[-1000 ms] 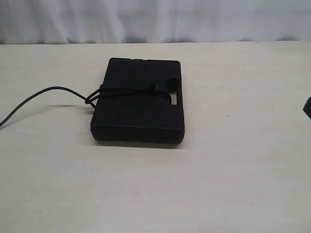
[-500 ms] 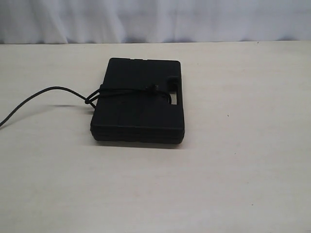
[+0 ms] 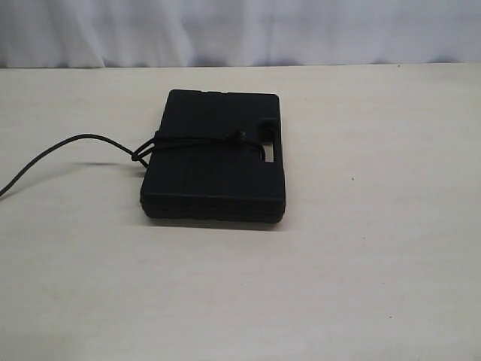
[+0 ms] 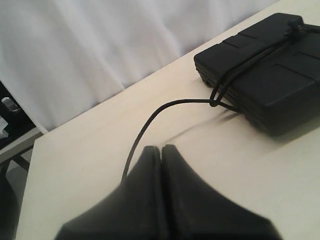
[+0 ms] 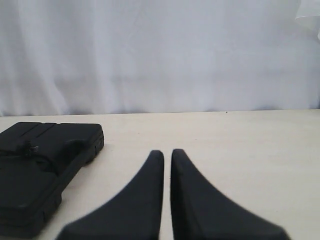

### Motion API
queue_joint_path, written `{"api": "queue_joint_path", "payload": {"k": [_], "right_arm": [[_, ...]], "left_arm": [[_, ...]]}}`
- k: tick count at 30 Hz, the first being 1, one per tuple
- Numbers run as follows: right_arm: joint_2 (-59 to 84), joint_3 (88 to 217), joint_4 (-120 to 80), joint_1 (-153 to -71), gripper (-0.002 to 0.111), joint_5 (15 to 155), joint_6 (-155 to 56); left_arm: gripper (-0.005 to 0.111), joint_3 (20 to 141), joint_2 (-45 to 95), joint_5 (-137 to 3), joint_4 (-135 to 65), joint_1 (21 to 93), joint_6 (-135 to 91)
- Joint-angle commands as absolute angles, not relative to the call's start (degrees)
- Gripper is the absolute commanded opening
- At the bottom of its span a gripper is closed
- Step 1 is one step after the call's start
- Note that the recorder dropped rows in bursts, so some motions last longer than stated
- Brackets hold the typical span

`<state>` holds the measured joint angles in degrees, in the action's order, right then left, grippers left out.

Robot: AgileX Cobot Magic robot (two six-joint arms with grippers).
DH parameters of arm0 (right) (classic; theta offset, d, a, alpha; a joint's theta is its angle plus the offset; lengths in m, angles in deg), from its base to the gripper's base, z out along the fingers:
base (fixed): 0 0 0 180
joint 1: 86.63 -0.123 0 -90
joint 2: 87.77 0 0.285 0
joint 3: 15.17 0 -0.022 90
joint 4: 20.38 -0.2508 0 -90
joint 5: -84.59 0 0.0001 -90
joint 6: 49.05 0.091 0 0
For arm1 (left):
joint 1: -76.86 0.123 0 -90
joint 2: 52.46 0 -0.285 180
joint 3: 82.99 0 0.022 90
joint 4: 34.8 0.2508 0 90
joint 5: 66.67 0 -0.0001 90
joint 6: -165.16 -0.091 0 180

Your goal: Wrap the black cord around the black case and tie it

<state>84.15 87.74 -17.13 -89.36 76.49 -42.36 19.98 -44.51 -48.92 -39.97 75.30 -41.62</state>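
Observation:
The black case [image 3: 214, 177] lies flat on the table's middle. Across its top runs the black cord [image 3: 192, 141], ending in a knot [image 3: 237, 136] near the handle slot [image 3: 270, 150]. A loose tail [image 3: 75, 138] curves off to the left edge. In the left wrist view the case [image 4: 280, 75] is close, and the cord [image 4: 150, 120] trails back beside my left gripper [image 4: 161, 148], which is shut with nothing seen between its tips. My right gripper [image 5: 167, 152] is shut and empty, well right of the case [image 5: 35, 175]. Neither gripper shows in the exterior view.
The pale wooden table [image 3: 361, 286] stretches around the case. A white curtain [image 3: 240, 30] hangs behind its far edge. The table's left corner edge [image 4: 30, 145] and dark frame parts show in the left wrist view.
A dark bit of the right arm at the exterior view's right edge one second ago has gone out of view. Case and cord have not moved.

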Motion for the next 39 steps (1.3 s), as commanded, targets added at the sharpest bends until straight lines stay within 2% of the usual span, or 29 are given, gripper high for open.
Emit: {"api": "queue_joint_path", "payload": {"k": [1, 14, 18, 25, 39], "right_arm": [[84.44, 87.62, -17.15, -88.95, 0.004, 77.05, -42.38], [84.44, 87.62, -17.15, -88.95, 0.004, 75.33, -42.38], [84.44, 87.62, -17.15, -88.95, 0.004, 64.59, -42.38], [84.44, 87.62, -16.52, -88.95, 0.004, 64.5, -41.87], [84.44, 87.62, -16.52, -88.95, 0.004, 64.64, -41.87]], "left_arm": [[0.0, 19.79, -44.67, -48.93, -39.59, 75.56, -41.58], [0.0, 19.79, -44.67, -48.81, -39.95, 75.56, -40.62], [0.0, 19.79, -44.67, -48.57, -39.84, 75.56, -28.36], [0.0, 19.79, -44.67, -48.57, -38.28, 75.56, -7.93], [0.0, 19.79, -44.67, -48.2, -38.28, 75.56, -7.93]]}}
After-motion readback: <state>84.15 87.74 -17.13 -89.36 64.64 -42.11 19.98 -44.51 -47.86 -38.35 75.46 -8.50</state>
